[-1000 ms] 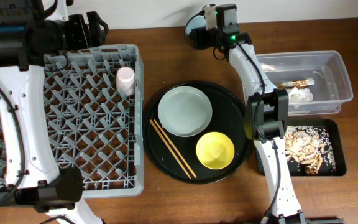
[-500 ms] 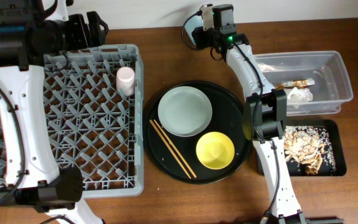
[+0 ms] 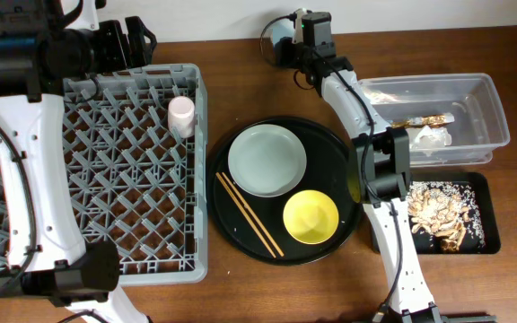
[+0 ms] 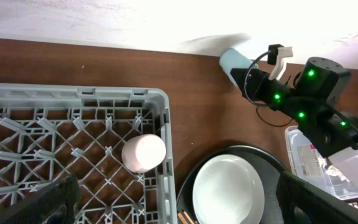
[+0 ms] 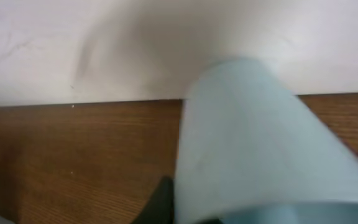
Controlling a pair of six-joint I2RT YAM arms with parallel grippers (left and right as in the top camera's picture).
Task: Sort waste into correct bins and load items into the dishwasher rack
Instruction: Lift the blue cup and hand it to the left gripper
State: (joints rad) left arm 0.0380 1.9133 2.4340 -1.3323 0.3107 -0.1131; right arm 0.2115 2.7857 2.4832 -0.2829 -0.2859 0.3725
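At the table's back edge my right gripper [image 3: 289, 49] is shut on the small blue cup [image 3: 278, 42], which lies tilted on its side. That cup [image 5: 260, 143] fills the right wrist view, with one dark finger [image 5: 161, 200] against its side. My left gripper [image 3: 137, 40] hangs open over the back of the grey dishwasher rack [image 3: 106, 179], nothing between its fingers. A pink cup [image 3: 180, 115] stands in the rack's back right corner. The pale plate [image 3: 267, 160], yellow bowl [image 3: 311, 216] and chopsticks [image 3: 249, 213] lie on the round black tray [image 3: 344, 157].
At the right, a clear tub [image 3: 490, 99] holds a foil wrapper [image 3: 424, 120] and a white tissue [image 3: 434, 136]. In front of it, a shallow black tray [image 3: 485, 187] holds food scraps [image 3: 438, 211]. My right arm stretches over the tub's left end.
My right gripper has closed on the blue cup and shifted it a little left along the back edge. The left arm has not moved.
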